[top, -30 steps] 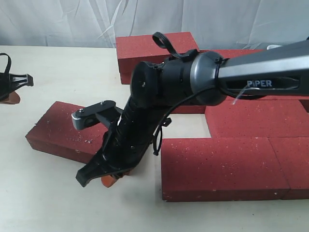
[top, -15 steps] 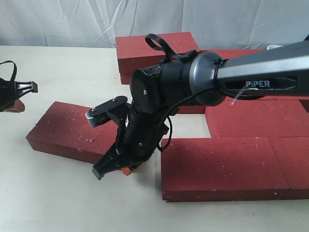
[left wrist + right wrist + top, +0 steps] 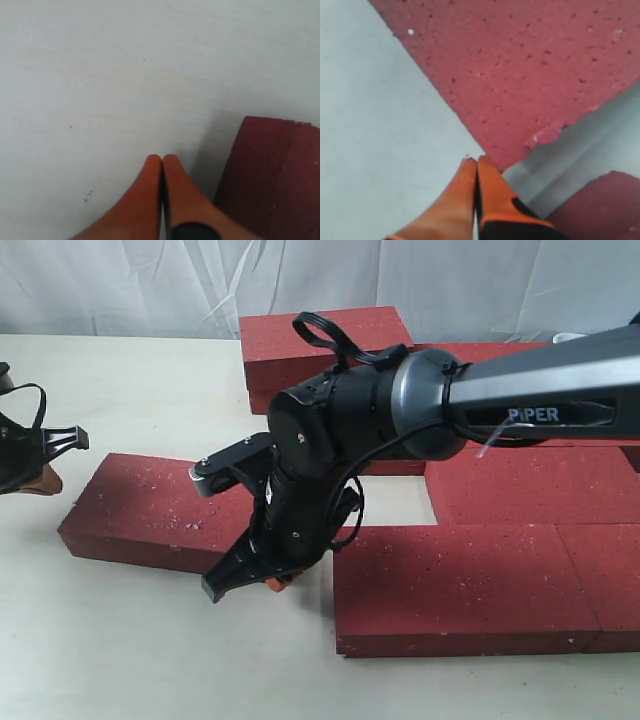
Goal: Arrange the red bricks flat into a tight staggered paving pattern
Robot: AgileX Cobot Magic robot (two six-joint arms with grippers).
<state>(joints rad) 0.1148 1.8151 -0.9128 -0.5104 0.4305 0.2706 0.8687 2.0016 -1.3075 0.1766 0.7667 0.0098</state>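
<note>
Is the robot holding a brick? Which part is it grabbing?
No, nothing is held. The left gripper and right gripper both have jaws shut empty; the right one sits by a corner of the loose brick.

Red bricks (image 3: 470,585) dark red, white-specked; table (image 3: 100,660) pale cream; right end effector (image 3: 476,161) orange-tipped, black body

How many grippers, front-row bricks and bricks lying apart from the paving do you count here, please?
Grippers: 2, left gripper and right gripper
Front-row bricks: 2, front left brick and front right brick
Bricks lying apart: 1, the loose brick
Total: 5
</note>
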